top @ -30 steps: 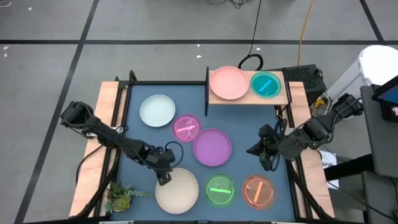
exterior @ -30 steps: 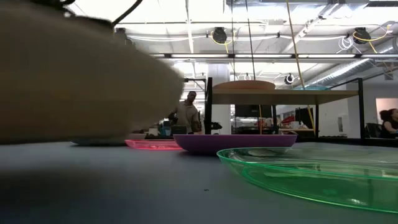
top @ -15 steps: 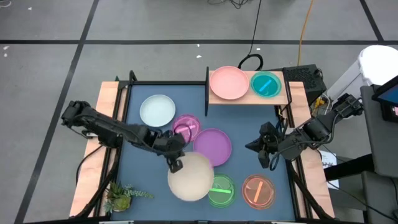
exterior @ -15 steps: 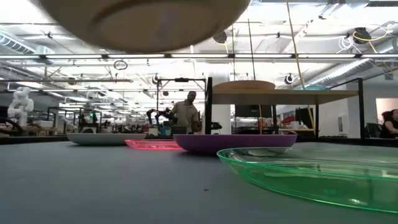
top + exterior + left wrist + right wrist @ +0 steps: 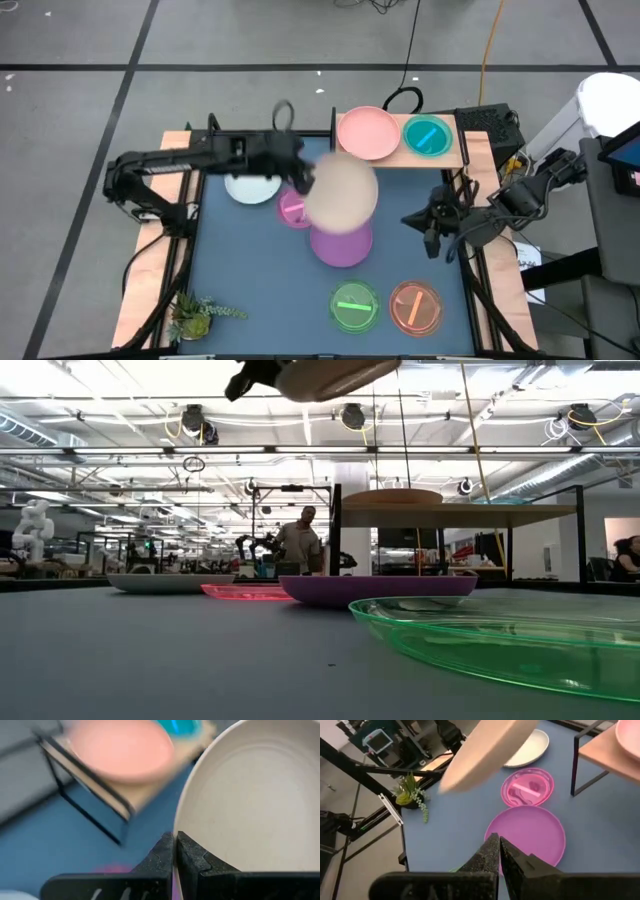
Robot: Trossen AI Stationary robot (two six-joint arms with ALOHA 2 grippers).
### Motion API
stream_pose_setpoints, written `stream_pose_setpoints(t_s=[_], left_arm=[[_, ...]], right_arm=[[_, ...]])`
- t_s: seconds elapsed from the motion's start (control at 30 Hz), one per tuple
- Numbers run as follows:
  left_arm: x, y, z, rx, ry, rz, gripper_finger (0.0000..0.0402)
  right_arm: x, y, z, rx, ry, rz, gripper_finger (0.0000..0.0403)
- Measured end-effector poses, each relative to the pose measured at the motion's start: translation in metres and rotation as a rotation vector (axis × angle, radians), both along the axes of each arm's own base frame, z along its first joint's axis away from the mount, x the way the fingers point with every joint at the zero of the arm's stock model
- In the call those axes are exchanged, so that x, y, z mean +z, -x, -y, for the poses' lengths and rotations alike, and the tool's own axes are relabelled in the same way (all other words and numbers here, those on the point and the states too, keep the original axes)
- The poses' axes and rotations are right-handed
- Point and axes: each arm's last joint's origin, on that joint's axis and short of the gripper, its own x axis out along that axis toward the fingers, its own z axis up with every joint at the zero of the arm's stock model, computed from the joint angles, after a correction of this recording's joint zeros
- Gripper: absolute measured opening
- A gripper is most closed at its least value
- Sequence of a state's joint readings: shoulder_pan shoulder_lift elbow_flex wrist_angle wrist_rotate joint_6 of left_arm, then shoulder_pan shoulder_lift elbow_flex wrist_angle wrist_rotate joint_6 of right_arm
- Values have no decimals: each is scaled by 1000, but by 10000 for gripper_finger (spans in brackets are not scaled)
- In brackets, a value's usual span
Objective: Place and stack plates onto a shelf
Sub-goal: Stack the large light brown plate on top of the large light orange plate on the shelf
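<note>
My left gripper (image 5: 303,182) is shut on the cream plate (image 5: 340,195), held high over the table's middle, above the purple plate (image 5: 342,245) and close to the shelf (image 5: 452,152). On the shelf's board rest the salmon pink plate (image 5: 367,132) and the teal plate (image 5: 428,135). The white-blue plate (image 5: 250,187), pink plate (image 5: 293,209), green plate (image 5: 354,307) and orange plate (image 5: 414,307) lie flat on the blue table. My right gripper (image 5: 412,221) hovers shut and empty by the table's right edge. My left gripper pinches the cream plate's rim (image 5: 176,827) between its two fingers, at the edge nearest the arm. The fingers come from the table's left, slanting down. The plate (image 5: 335,375) is lifted clear of everything and juts out tilted beyond the fingertips.
A small green plant (image 5: 195,315) lies at the near left corner. The shelf's black upright (image 5: 333,135) stands at its left end. Wooden rails run along both table sides. A person (image 5: 300,545) stands in the room beyond.
My left gripper has swung up and toward the far right, from the table's near left to above the purple plate by the shelf, staying shut. The cream plate has gone with it, lifted off the table and now high in the air, tilted.
</note>
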State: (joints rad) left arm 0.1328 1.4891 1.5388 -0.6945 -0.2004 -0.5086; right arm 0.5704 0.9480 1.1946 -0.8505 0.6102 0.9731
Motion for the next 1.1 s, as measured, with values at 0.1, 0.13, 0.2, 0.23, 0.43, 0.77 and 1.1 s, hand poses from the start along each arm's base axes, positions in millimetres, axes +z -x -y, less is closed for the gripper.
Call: stream_pose_setpoints(t_s=[0.1,0.13,0.2,0.23,0.43,0.77,1.1], left_arm=[[20,3,-26,69,-78,61,7],[27,3,-34,81,-103,83,7],[35,3,-51,114,-136,102,7],[38,2,-59,122,-144,106,7],[55,-12,-103,178,-169,131,7],[78,-43,-150,158,-334,162,7],[60,-57,-175,233,-293,189,7]], right_arm=[[2,3,3,8,16,10,0],[3,4,4,9,17,13,0],[4,5,5,9,14,18,0],[4,6,5,7,16,23,0],[5,6,6,18,78,22,0],[7,6,11,-135,183,76,0],[7,6,11,-116,240,63,0]])
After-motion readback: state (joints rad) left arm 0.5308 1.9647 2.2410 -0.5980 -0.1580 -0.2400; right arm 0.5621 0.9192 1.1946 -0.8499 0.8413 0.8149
